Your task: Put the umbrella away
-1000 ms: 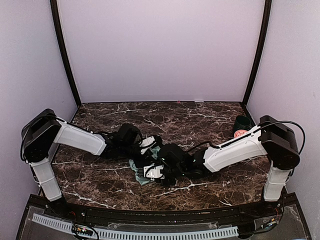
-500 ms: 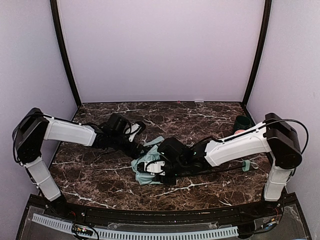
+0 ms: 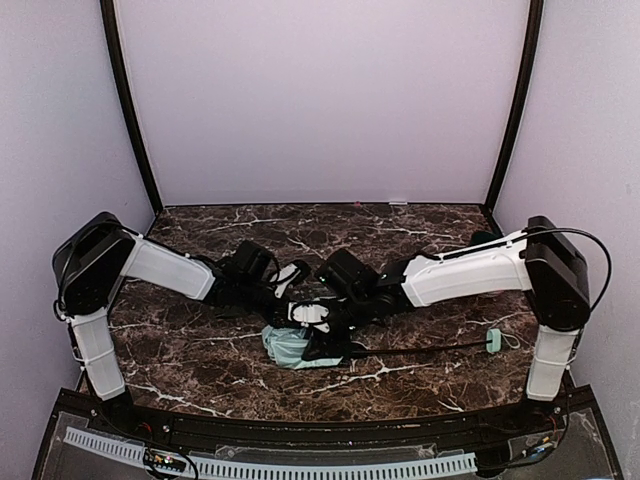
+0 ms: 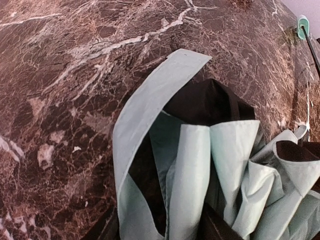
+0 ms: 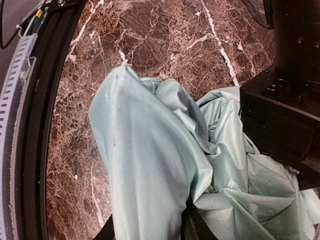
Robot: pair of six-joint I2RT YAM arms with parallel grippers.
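- Dark marble table [image 3: 180, 370]: mint umbrella [image 3: 288, 346] lies bunched.
- Right gripper [image 5: 147, 231] pinches its fabric [image 5: 140, 150]; whether left gripper [image 4: 160, 229] grips, cannot tell.
- Opposed pulls might tear fabric.

In the top view you have soft, even light from above. The pale walls [image 3: 320, 100] are bright, the dark marble table [image 3: 400, 225] keeps its white veins readable, and faint shadows lie under the arms. Small details there look a little soft. In both wrist views the umbrella [image 4: 190, 165] fabric is well lit and sharp, but its black lining loses detail. Straight lines bend near the borders, and the bottom edge is dark and blurred.
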